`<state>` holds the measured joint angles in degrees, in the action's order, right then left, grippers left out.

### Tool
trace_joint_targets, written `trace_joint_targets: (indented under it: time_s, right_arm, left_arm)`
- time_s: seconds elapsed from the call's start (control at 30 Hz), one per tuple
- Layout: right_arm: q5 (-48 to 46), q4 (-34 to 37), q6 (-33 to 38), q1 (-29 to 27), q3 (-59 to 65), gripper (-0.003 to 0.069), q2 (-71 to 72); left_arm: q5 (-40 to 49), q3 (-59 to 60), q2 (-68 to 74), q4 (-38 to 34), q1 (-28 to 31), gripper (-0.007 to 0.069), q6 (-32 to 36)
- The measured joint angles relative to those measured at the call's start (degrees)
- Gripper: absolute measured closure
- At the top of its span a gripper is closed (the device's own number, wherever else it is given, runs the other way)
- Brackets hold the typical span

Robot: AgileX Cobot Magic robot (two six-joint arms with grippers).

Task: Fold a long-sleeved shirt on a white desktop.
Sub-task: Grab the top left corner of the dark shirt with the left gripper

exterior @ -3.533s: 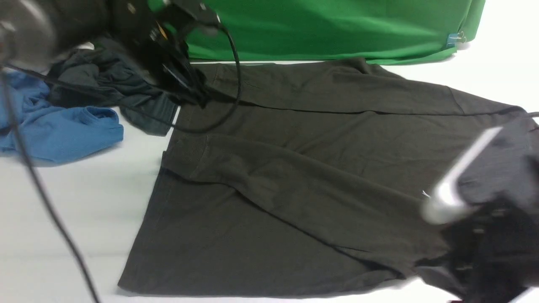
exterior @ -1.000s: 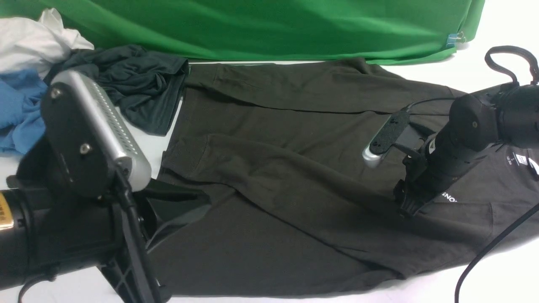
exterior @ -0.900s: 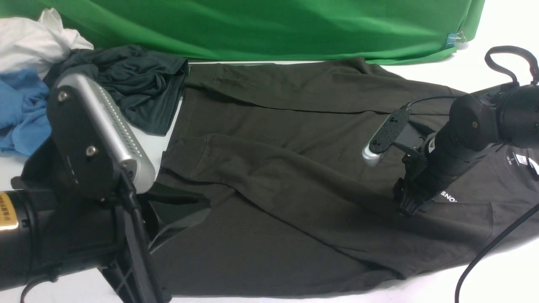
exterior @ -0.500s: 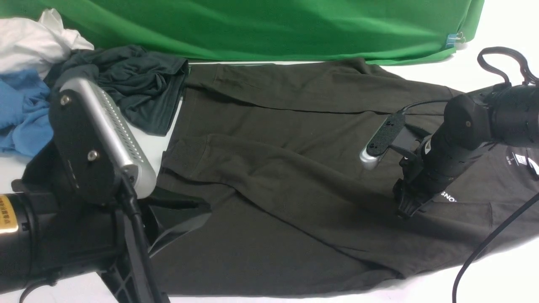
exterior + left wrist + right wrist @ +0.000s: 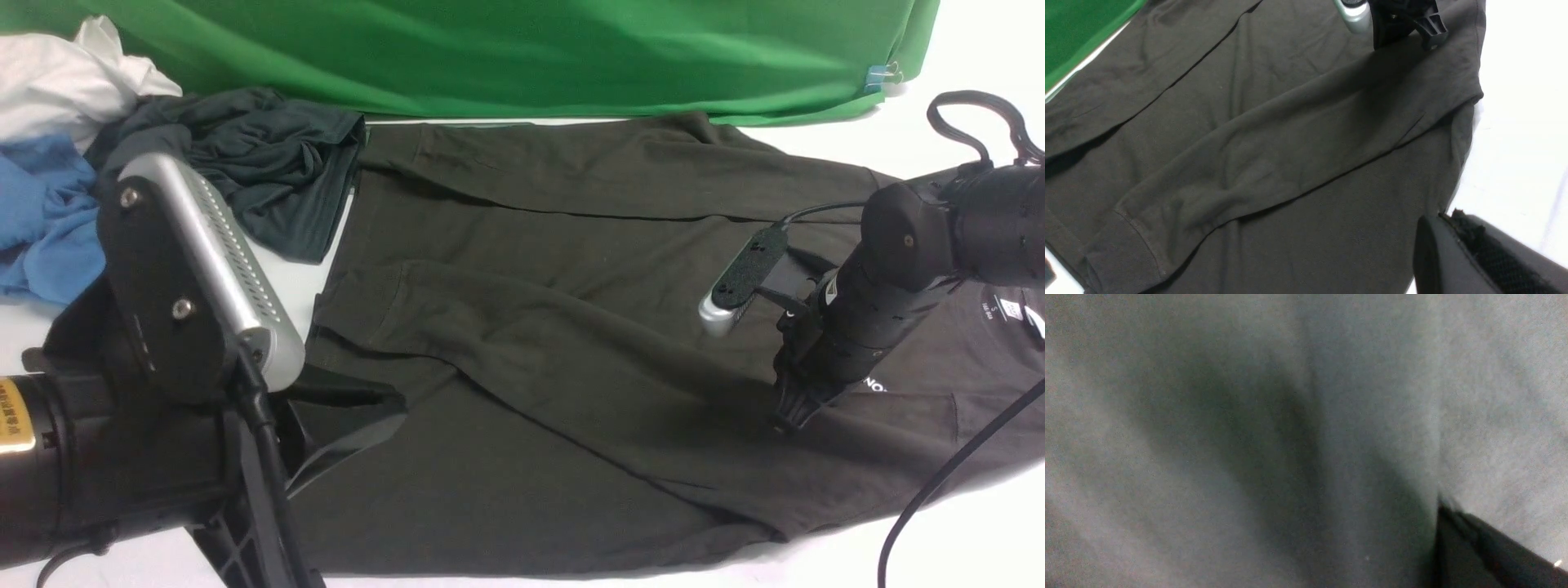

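Starting close in at the left gripper (image 5: 367, 404): clamped shut, raised over the near hem of the long-sleeved shirt (image 5: 531, 343), no telling whether pinching cloth or nothing. Moving out over the white desktop (image 5: 939, 539) to the shirt itself: spread flat, collar end to the right, near sleeve (image 5: 571, 359) laid diagonally across the body, far sleeve (image 5: 620, 171) already folded in along the back edge. And there, just beside the chest logo (image 5: 873, 384), snapped shut this instant, the right gripper (image 5: 790, 411)! Wide open a second ago, now closed and dug into the upper end of that near sleeve, apparently with a pinch of knit between the jaws. Looks like a brief pinch, most likely with the jaws opening again down at the sleeve to follow. Worth watching for a slip on so thin a bite. Further back, nothing doing: dark sheeny garment (image 5: 261, 180), blue garment (image 5: 41, 220) and white cloth (image 5: 65, 82) heaped far left, green backdrop (image 5: 571, 57) behind.
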<state>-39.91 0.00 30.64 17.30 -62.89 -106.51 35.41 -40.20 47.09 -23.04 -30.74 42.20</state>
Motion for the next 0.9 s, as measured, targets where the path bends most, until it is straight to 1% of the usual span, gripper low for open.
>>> trace_joint_targets:
  time_s: [0.13, 0.33, 0.6, 0.7, 0.9]
  right_arm:
    - [0.6, -2.3, -2.5, 0.0, 0.3, 0.063, 1.1]
    - [2.9, -7.6, -9.6, 0.0, 0.3, 0.063, 1.7]
    - [4.9, -9.6, -15.8, -0.2, 0.3, 0.063, 1.7]
    - [5.9, -10.0, -18.5, -1.4, 0.3, 0.063, 1.7]
    - [6.8, -10.3, -20.6, -3.2, 0.3, 0.063, 1.7]
  left_arm:
    - [0.0, 0.0, 0.0, 0.0, 0.0, 0.0607, 0.1]
    - [0.0, 0.0, 0.0, 0.0, 0.0, 0.0607, 0.2]
    - [0.0, 0.0, 0.0, 0.2, 0.0, 0.0607, 0.4]
    - [0.1, 0.0, 0.0, 0.2, 0.0, 0.0607, 0.4]
    - [0.2, 0.0, 0.0, 0.4, 0.0, 0.0607, 0.4]
